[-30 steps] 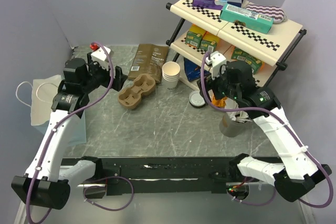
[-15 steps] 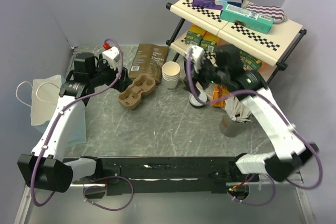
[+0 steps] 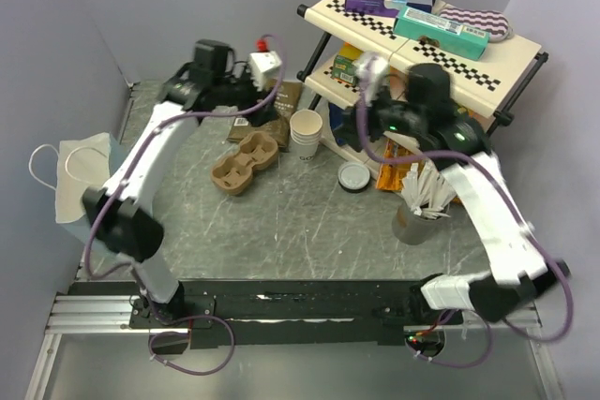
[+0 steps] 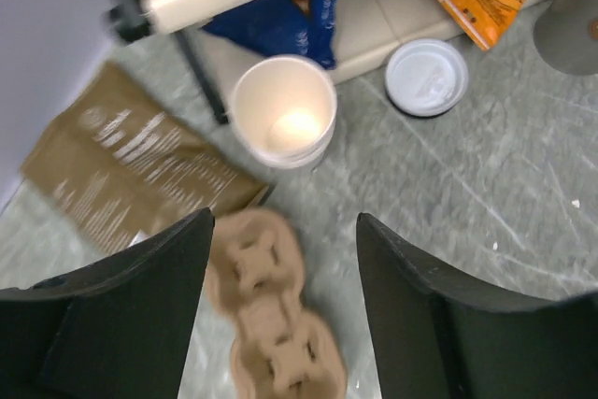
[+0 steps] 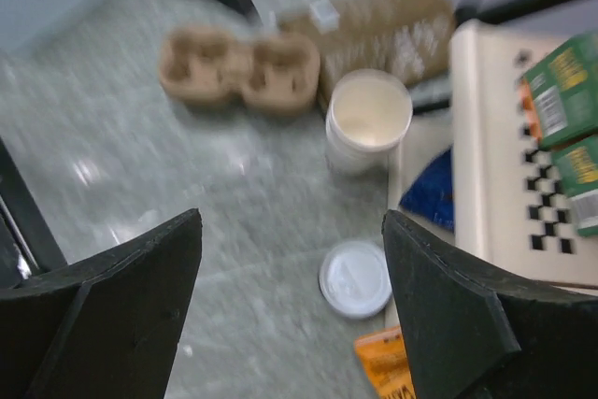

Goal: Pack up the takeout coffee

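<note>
Upright open white paper cup (image 3: 306,134)

High rear view takes all; both wrist views look down, sharing the cup (image 4: 283,111).

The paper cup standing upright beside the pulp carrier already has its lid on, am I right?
Not quite: the paper cup stands upright beside the pulp carrier but is open; the lid lies apart on the table, as the left wrist view shows.
</note>
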